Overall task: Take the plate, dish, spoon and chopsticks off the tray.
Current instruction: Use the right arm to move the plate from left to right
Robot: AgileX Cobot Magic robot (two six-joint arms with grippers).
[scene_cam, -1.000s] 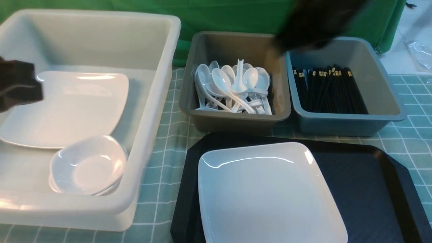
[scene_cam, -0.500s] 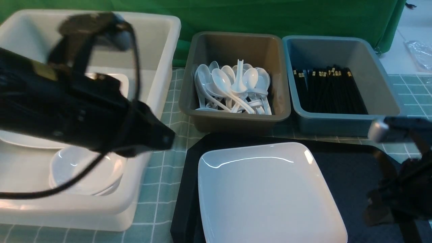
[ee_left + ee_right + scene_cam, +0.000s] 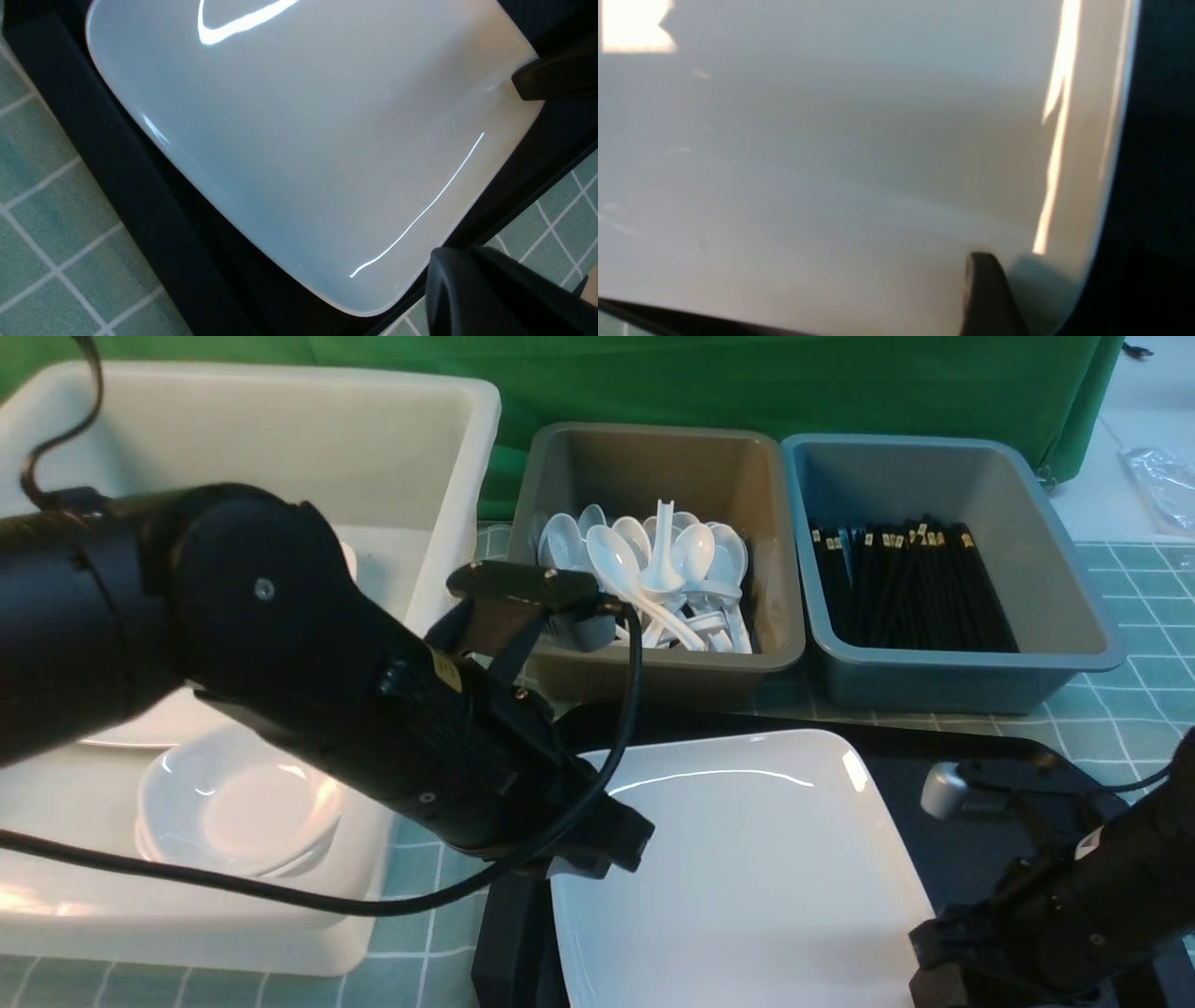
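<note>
Plate (image 3: 747, 859) lies on the tray (image 3: 509, 943), left fingers (image 3: 611, 845) shut at its left edge; right fingers (image 3: 985, 294) at its near-right corner, spread unclear. Shut fingers could skid off the glossy rim.

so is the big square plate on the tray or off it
On the tray: the plate lies flat inside the black tray, whose dark rim shows along the plate's far and left sides.
</note>
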